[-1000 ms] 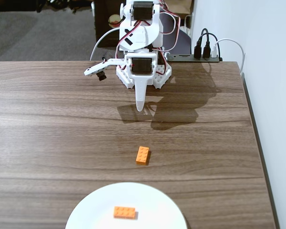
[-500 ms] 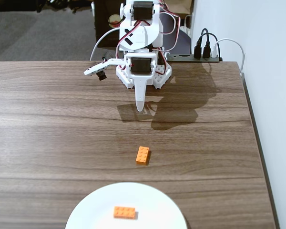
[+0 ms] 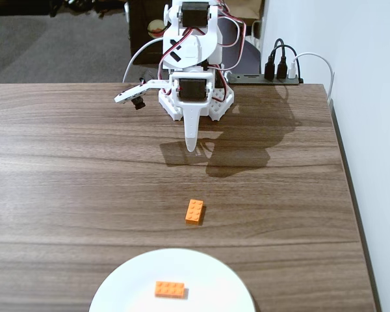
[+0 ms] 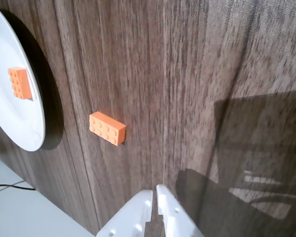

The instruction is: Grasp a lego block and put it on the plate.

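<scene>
An orange lego block (image 3: 195, 211) lies on the wooden table; it also shows in the wrist view (image 4: 107, 128). A second, look-alike orange brick (image 3: 169, 289) lies on the white plate (image 3: 123, 286) at the near edge; both show in the wrist view, the brick (image 4: 19, 82) on the plate (image 4: 19, 123) at the left. My white gripper (image 3: 192, 147) hangs above the table near the arm's base, well behind the loose block, its tip pointing down. In the wrist view the gripper (image 4: 154, 189) is shut and empty, its jaws almost touching.
The arm's white base (image 3: 195, 97) stands at the table's far edge, with cables and a power strip (image 3: 283, 71) behind. A white wall (image 3: 370, 97) runs along the table's right edge. The arm's shadow falls on the table to the right of the gripper.
</scene>
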